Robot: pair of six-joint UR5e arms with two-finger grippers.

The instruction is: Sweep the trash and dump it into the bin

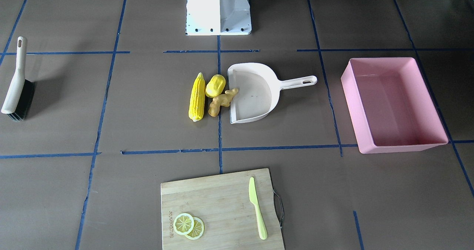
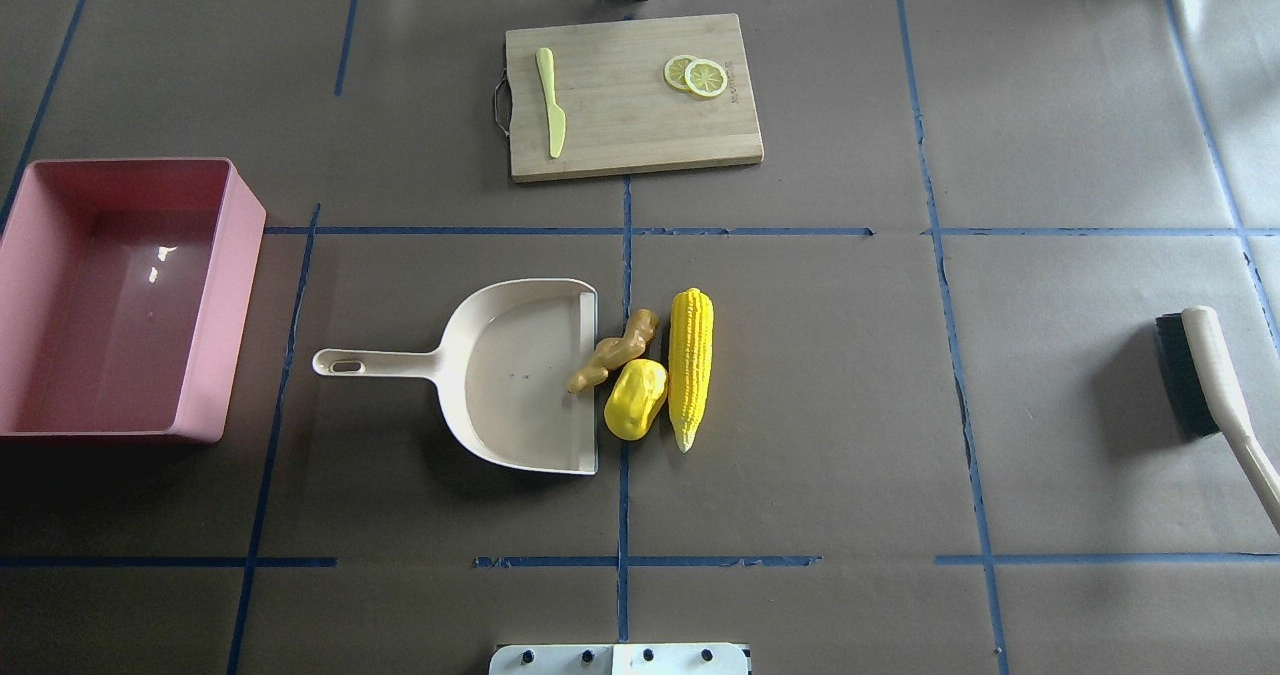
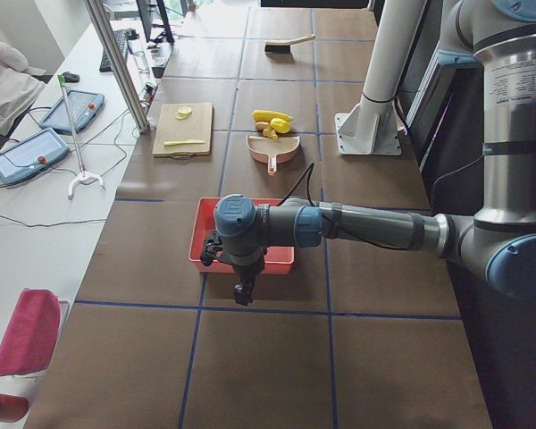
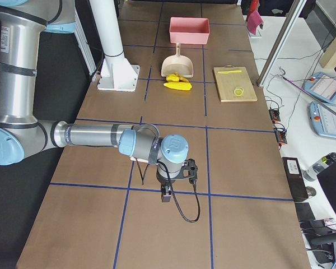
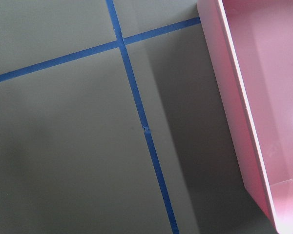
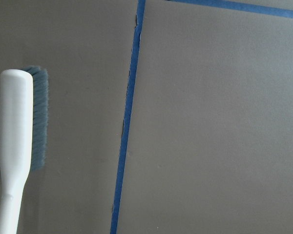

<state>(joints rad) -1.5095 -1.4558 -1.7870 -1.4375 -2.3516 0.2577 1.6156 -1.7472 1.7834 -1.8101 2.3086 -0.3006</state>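
Yellow and tan, the trash lies unswept on the brown paper-covered counter [image 2: 850,405]. The ridged yellow toy corn cob [image 2: 691,365], the rounded yellow toy fruit [image 2: 636,398] and the knobbly tan ginger root [image 2: 612,350] huddle at 3 o'clock of the cream-white plastic dustpan [image 2: 500,385] in the overhead view, right at its open mouth. Only one tip of the ginger crosses the lip. The large pink rectangular plastic bin [image 2: 228,295] stands empty at 9 o'clock of the dustpan, beyond its handle. The cream-handled, dark-bristled brush [image 2: 1208,355] lies well apart at 3 o'clock, untouched. I judge nothing is done: taking up brush and pan, sweeping and dumping all remain. The left pincer [image 3: 242,293] hangs beside the bin and the right pincer [image 4: 166,196] near the brush. Neither visibly holds anything, and I cannot tell how far either is open.
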